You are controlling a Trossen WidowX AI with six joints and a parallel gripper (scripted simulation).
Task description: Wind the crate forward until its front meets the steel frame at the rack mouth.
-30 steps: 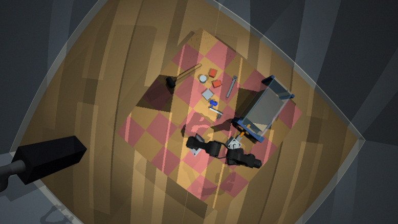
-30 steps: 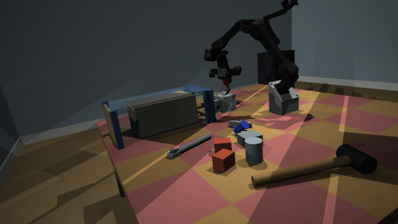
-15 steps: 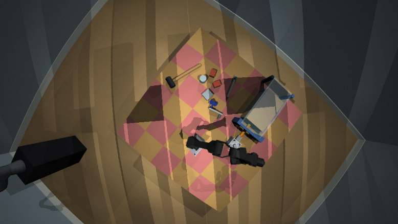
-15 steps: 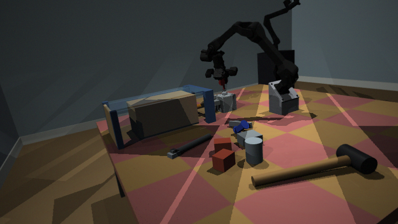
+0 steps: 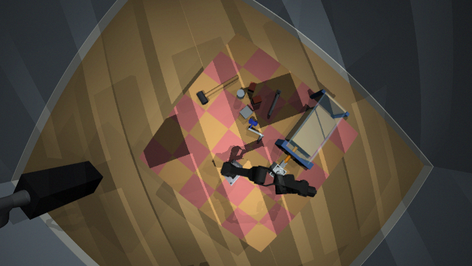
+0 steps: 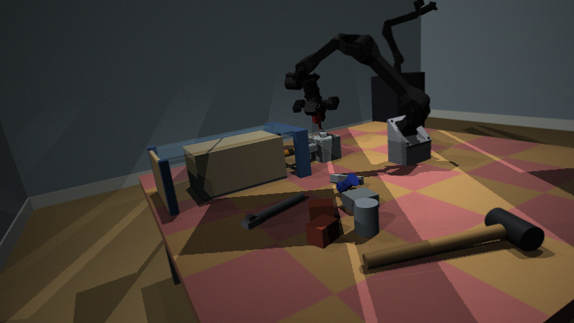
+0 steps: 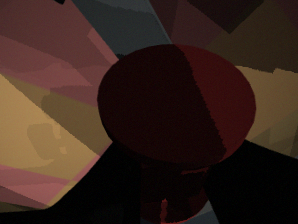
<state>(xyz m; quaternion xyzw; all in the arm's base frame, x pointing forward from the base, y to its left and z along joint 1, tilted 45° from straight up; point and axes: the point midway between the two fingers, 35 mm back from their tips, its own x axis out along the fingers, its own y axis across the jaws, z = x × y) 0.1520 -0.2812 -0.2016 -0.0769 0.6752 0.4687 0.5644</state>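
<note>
My gripper (image 6: 317,116) is shut on the red knob (image 7: 175,105) of a handle, directly above the winch. A thin piece runs down from the knob toward the winch top; I cannot tell whether its key sits in the hole. The grey winch (image 5: 278,170) (image 6: 329,148) stands outside the cubby's mouth. An orange strap (image 5: 290,155) (image 6: 288,152) runs from the winch toward the crate. The tan crate (image 5: 309,132) (image 6: 240,160) sits flat inside the clear-panelled cubby. Its front appears short of the blue mouth frame (image 5: 298,156) (image 6: 302,156). The exact gap is unclear.
A crank with a blue knob (image 5: 253,122) (image 6: 348,182) lies near a grey block (image 5: 246,112) (image 6: 359,194). A grey cylinder (image 5: 240,93) (image 6: 366,216), red blocks, a dark bar (image 5: 273,104) (image 6: 281,208) and a mallet (image 5: 202,97) (image 6: 513,228) lie farther off.
</note>
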